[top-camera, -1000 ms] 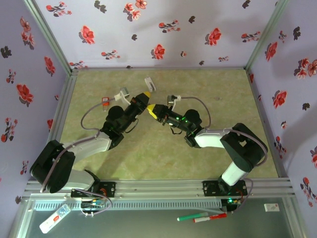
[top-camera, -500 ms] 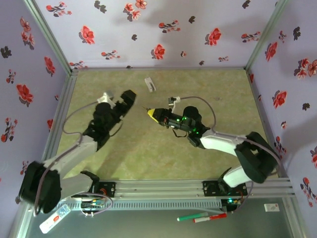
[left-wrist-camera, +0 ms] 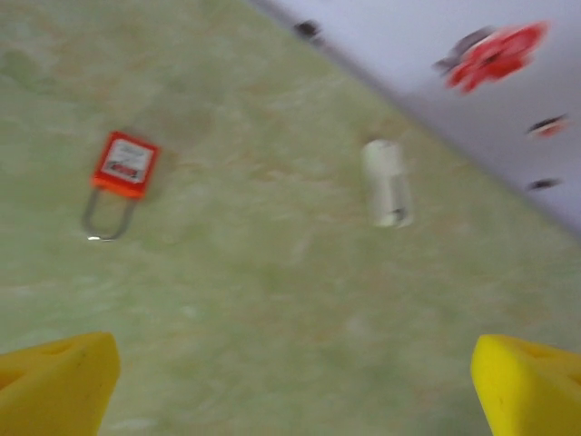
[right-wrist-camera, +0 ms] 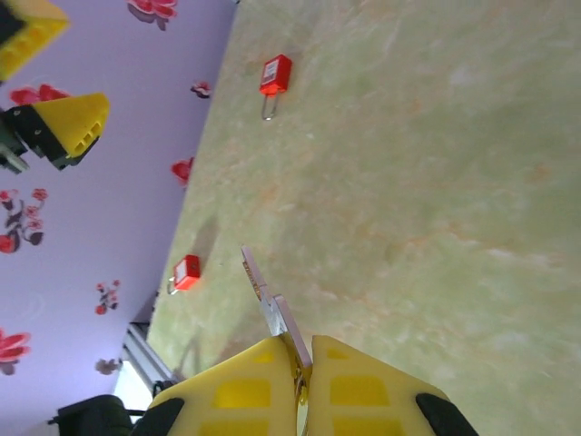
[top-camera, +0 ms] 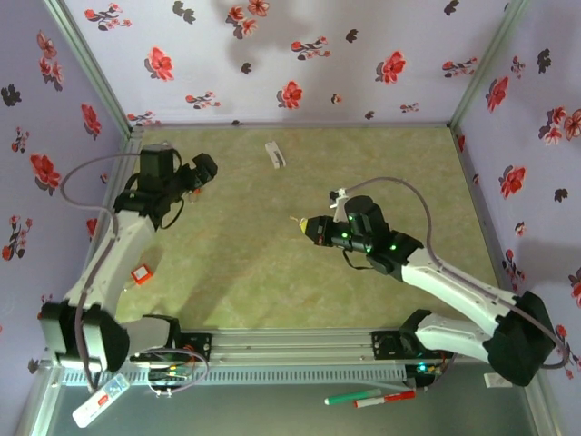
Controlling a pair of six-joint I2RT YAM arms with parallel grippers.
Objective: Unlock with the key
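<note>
Top external: key clamped, padlocks loose on counter

Right gripper [right-wrist-camera: 300, 350] is clamped on the key [right-wrist-camera: 265, 289] near the centre of the counter [top-camera: 272, 291]. Left gripper [left-wrist-camera: 290, 386] has its fingers spread wide, raised at 10 o'clock. Padlock [top-camera: 141, 273] lies at 8 o'clock by the left edge. Second padlock [right-wrist-camera: 276, 74] lies toward 10 o'clock.

Right of my left end effector [left-wrist-camera: 295, 381], slightly ahead, a small white piece [left-wrist-camera: 388, 182] lies on the green tabletop [left-wrist-camera: 272, 272] near the flowered wall [left-wrist-camera: 408, 36], while a green marker [top-camera: 354, 397] and a red marker [top-camera: 386, 398] lie well behind my right end effector [top-camera: 309, 229].
</note>
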